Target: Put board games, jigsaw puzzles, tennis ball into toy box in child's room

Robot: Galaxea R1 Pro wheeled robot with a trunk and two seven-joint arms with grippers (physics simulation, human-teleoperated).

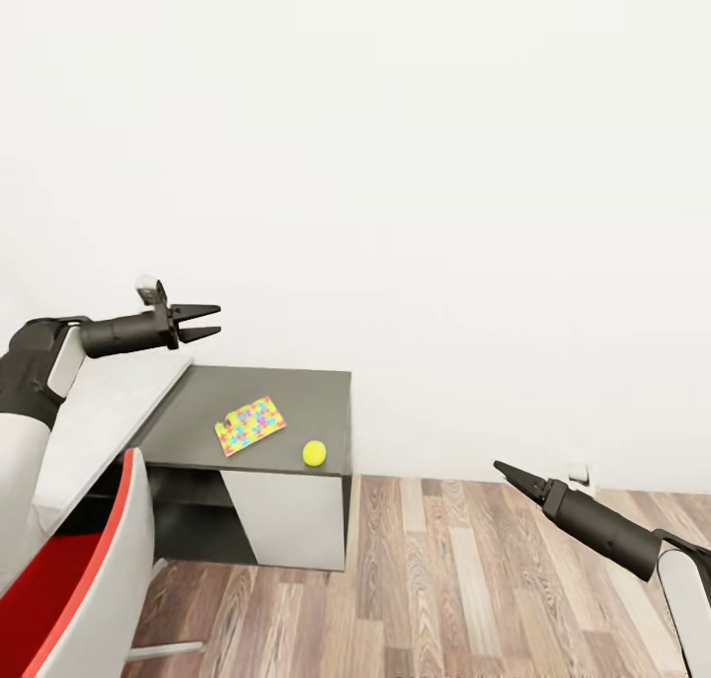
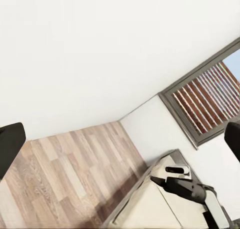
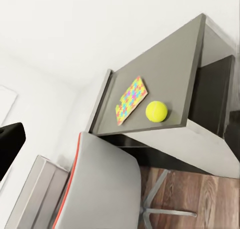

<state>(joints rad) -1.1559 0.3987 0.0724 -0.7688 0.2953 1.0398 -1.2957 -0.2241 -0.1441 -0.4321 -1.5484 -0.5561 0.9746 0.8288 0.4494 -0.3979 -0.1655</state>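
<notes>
Head view looks down on the right end of the table point(image 1: 296, 387), which stands against a white wall point(image 1: 444, 165) on the plank floor point(image 1: 474, 579). One jigsaw puzzle point(image 1: 250, 425) lies flat on the grey top, turned at an angle, and the tennis ball point(image 1: 314, 452) rests just right of it, near the front edge and apart from the puzzle. A chair point(image 1: 84, 579) with a red seat and a pale shell stands at the near left, in front of the table.

The left gripper point(image 1: 202, 324) hangs in the air above the table's left part, pointing right, its two fingers spread a little with nothing between them. The right gripper point(image 1: 512, 474) hovers low over the floor, well right of the table, pointing left and up; its fingers look pressed together into one tip, but I cannot tell for sure.

Right wrist view shows the same puzzle point(image 3: 131, 100) and ball point(image 3: 156, 111) close together on the table point(image 3: 165, 74), with the chair point(image 3: 100, 184) nearer the camera.

Left wrist view shows floor point(image 2: 65, 179), a wall and a dark-framed window point(image 2: 210, 96) with slats.
</notes>
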